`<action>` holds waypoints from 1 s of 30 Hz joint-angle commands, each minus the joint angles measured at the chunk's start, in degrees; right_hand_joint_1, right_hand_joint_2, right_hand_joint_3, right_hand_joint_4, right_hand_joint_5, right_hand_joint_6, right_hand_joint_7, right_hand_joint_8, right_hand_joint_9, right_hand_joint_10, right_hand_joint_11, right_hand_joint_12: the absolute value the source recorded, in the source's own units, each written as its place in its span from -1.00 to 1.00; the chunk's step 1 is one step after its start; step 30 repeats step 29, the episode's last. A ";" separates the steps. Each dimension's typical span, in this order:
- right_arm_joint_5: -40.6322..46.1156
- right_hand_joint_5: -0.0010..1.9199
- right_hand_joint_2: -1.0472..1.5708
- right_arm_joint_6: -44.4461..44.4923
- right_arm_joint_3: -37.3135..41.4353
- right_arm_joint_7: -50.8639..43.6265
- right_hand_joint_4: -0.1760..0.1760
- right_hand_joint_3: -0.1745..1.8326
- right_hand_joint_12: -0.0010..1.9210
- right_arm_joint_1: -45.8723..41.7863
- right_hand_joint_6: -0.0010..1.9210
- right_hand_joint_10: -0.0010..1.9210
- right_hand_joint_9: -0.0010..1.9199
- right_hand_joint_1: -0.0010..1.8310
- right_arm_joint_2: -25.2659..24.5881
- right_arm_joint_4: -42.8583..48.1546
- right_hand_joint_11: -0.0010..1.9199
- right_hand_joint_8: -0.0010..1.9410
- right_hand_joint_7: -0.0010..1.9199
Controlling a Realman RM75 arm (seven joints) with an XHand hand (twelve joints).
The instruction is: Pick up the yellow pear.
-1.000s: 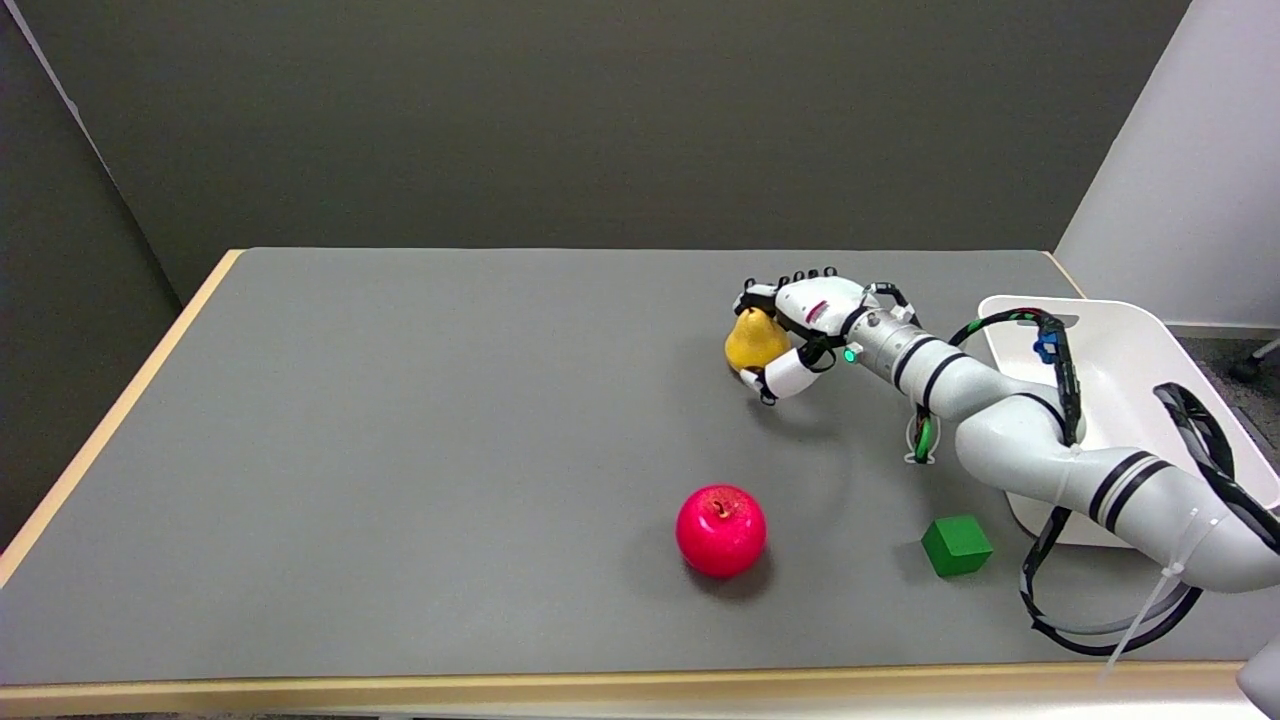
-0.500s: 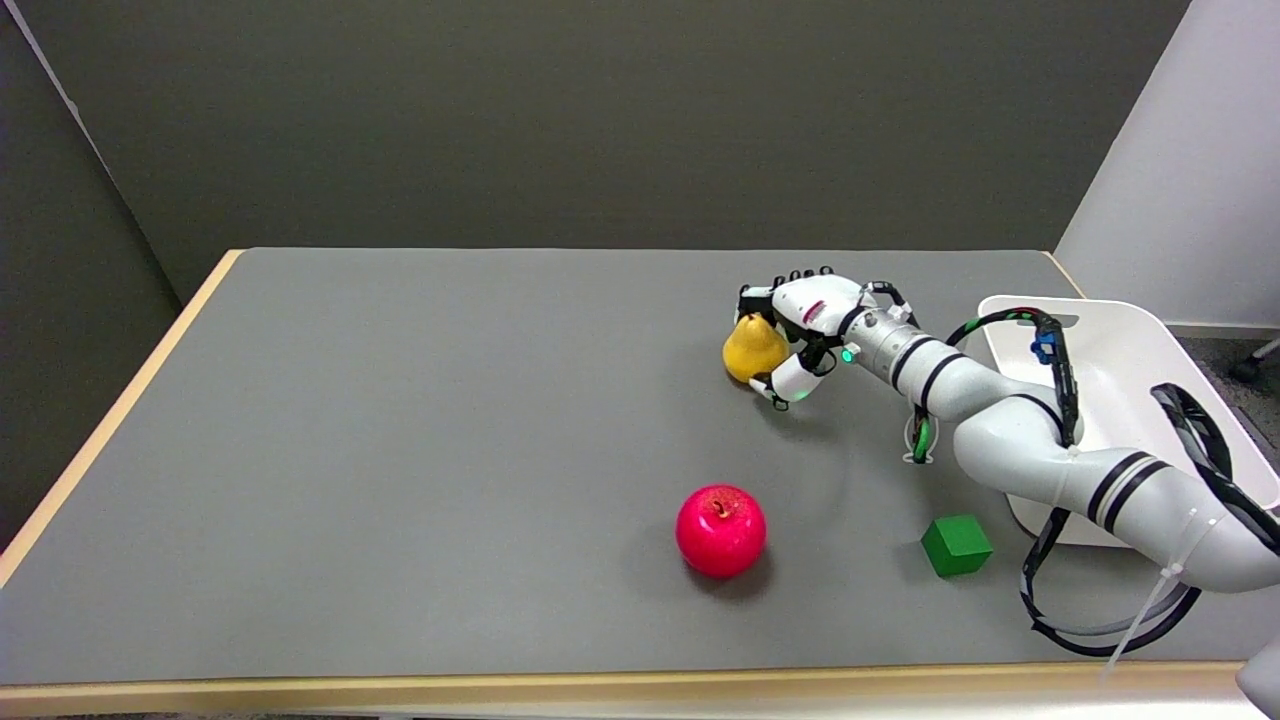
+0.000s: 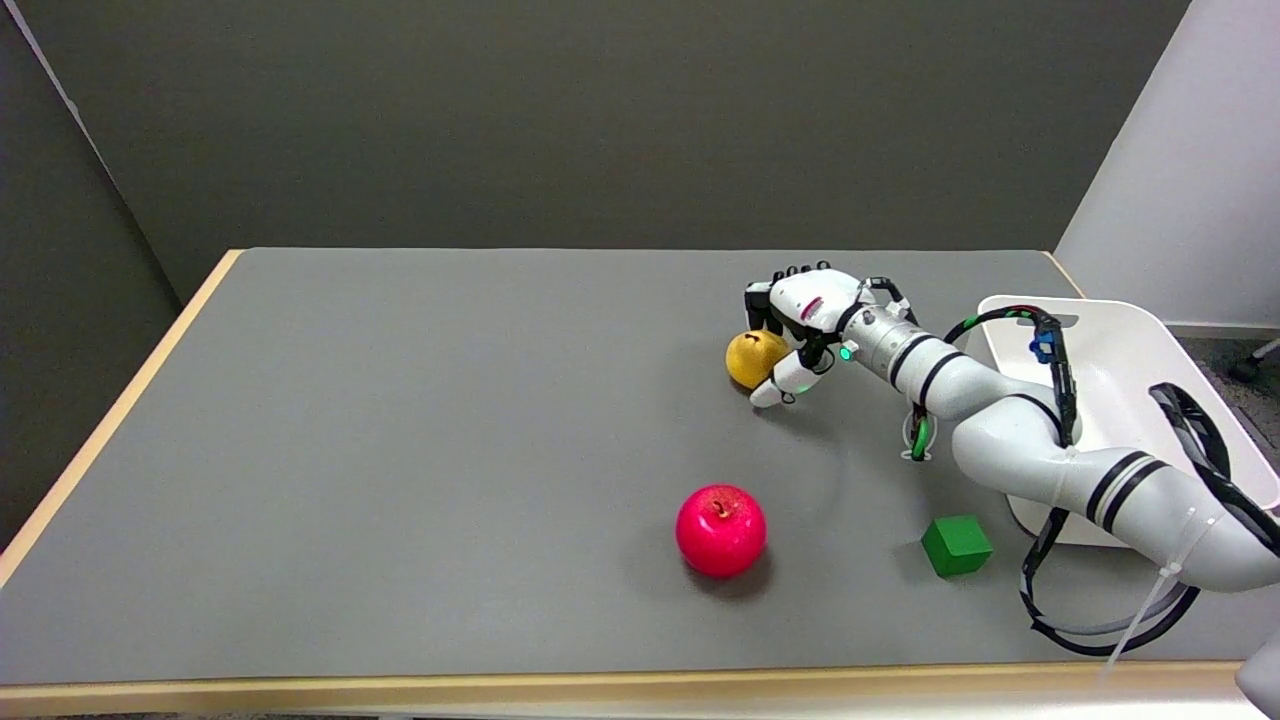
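Observation:
The yellow pear (image 3: 752,357) lies on the grey table (image 3: 420,430) at the right back, its stem end turned up towards the camera. My right hand (image 3: 806,318) sits against its right and far side. The thumb (image 3: 782,381) touches the pear's lower right. The dark fingers (image 3: 762,302) are curled down just behind its top. Most of the pear shows outside the hand, and it rests on the table. Whether the fingers clamp it is not clear.
A red apple (image 3: 720,530) sits near the front middle, and a green cube (image 3: 956,545) is to its right. A white tray (image 3: 1130,370) stands at the right edge under the arm and its cables.
The pear has tipped from upright under the fingers to lying with its stem showing. The hand has drawn slightly right and back, fingers no longer over the pear's top.

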 commanded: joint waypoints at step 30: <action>10.25 -0.25 0.44 17.42 55.21 -15.36 -0.32 -0.03 0.90 -40.34 0.61 0.72 -0.06 0.31 -3.09 35.98 -0.27 0.44 -0.01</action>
